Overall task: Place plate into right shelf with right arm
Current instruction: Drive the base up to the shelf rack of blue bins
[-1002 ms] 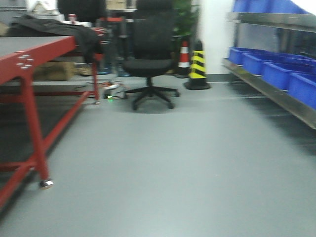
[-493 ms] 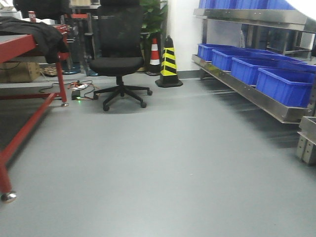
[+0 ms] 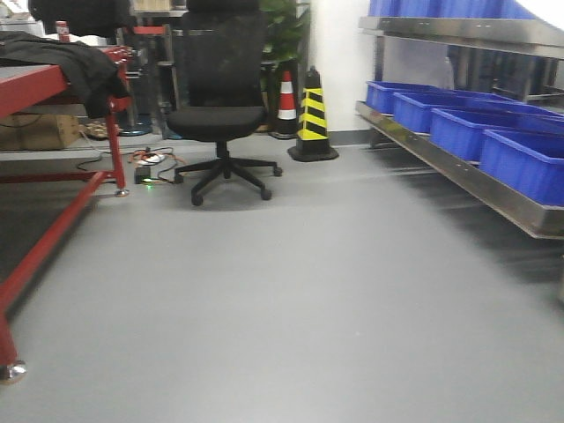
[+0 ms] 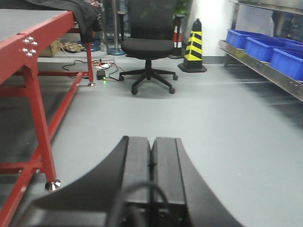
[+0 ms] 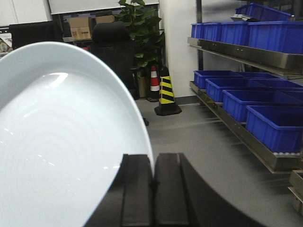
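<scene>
We are carrying, not yet placing: the right gripper is closed on the low rim of the plain white round glossy plate, which stands tilted on edge and fills the left of the right wrist view. The left gripper has its black fingers pressed together with nothing between them. The shiny stainless steel rack with broad flat front rails runs along our right side, well apart from the plate, with bare grey floor between. To do this step well, we judge the base should close on the rack and square up to it before the arm reaches. The pinch needs to be firm, since a glossy rim held at one spot could slip or swing. We would level the plate only once it is over a landing place. We would also bring it in between the two tiers without knocking its thin rim on the steel rail. The black office chair and the yellow-and-black striped cone stand ahead, away from that path. As for containers, rectangular blue plastic bins sit side by side on the lower tier and more on the upper. We see only blue inner walls in the lower ones. Their bottoms are hidden, so we cannot tell if they hold anything.
</scene>
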